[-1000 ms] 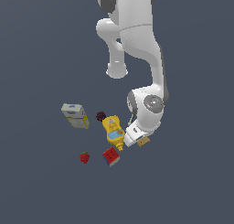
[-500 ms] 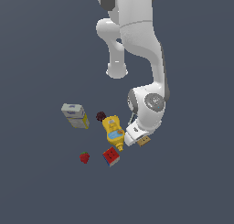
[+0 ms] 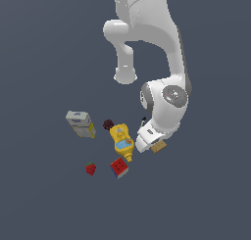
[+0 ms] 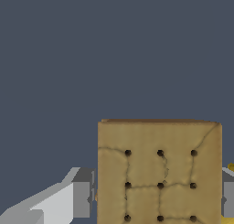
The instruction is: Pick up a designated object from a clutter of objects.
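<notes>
Matt, cracked tan block point(image 4: 159, 173); glossy white arm point(image 3: 166, 107)

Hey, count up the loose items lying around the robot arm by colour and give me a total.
Yellow: 1, the bottle
Red: 2, the puzzle cube and the strawberry
Grey and yellow: 1, the box
Dark: 1, the plum
Tan: 1, the cracker-like block, between the fingers
White and black: 1, the small tool beside the gripper
Total: 7

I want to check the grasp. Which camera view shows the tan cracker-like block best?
The wrist view: the tan block fills the foreground there, its dark dots clear, with a finger at each side. The exterior view shows only a small tan corner under the gripper.
</notes>
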Controlling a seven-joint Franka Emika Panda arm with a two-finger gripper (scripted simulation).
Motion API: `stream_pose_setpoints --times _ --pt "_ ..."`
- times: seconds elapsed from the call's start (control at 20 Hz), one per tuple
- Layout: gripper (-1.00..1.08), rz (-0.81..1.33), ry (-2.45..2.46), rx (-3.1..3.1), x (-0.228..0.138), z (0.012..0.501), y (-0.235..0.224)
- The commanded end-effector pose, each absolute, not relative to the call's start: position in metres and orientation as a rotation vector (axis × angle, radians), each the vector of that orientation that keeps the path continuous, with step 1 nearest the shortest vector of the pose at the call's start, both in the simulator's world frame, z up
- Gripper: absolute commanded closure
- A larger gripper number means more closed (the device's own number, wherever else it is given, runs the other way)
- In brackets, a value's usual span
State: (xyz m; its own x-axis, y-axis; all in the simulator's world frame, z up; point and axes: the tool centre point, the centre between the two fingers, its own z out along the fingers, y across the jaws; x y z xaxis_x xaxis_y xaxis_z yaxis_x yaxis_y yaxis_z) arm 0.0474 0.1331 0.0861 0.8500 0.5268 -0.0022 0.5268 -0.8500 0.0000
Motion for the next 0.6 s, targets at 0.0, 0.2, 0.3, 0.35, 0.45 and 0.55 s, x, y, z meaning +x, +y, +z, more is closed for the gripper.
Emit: stream_pose_setpoints --times 0.0,0.2,0.3,0.35,0.45,0.55 --pt "1.08 -0.001 0.861 3.021 0.051 0.112 0.136" --pt "1.08 -0.001 0.862 3.021 0.056 0.157 0.141" --pt "1.08 -0.001 0.862 3.021 0.059 0.180 0.143" --pt "1.08 -0.001 0.862 3.021 0.061 0.191 0.144" --pt "1.08 -0.001 0.862 3.021 0.064 0.213 0.146" --pt "1.08 0.000 0.863 3.022 0.067 0.235 0.148"
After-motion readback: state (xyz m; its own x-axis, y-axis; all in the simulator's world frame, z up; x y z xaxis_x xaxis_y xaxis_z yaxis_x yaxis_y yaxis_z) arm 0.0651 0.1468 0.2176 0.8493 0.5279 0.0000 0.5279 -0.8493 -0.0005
